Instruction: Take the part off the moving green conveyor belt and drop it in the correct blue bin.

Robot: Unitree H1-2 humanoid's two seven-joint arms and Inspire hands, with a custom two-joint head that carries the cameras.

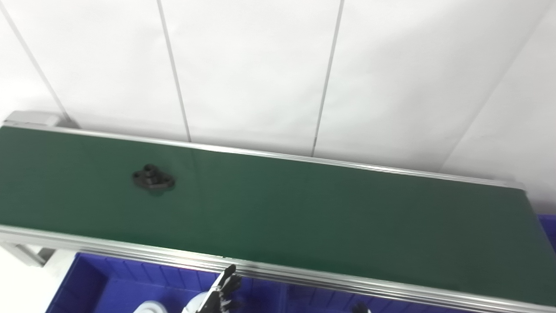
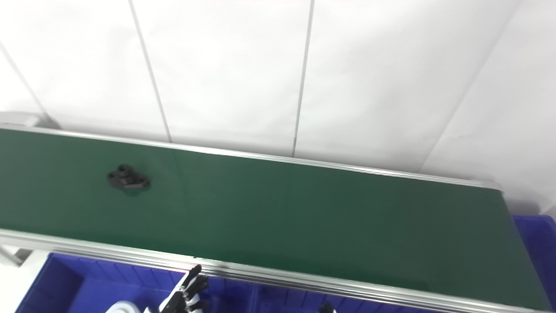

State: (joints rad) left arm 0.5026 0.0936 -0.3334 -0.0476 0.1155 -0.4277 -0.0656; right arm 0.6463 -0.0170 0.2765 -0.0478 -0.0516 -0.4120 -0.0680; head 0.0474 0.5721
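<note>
A small black part (image 1: pixel 153 178) with a flat flange and a raised hub lies on the green conveyor belt (image 1: pixel 304 208), toward its left end; it also shows in the right eye view (image 2: pixel 128 179). My left hand (image 1: pixel 223 290) reaches up at the bottom edge, over a blue bin (image 1: pixel 113 282) in front of the belt, fingers apart and holding nothing. It is well below and to the right of the part. Only a dark tip of my right hand (image 1: pixel 360 308) shows at the bottom edge.
The belt's aluminium front rail (image 1: pixel 304 278) runs between the bins and the belt. A white object (image 1: pixel 150 308) lies in the left bin. Another blue bin (image 2: pixel 536 234) stands past the belt's right end. A white panelled wall is behind.
</note>
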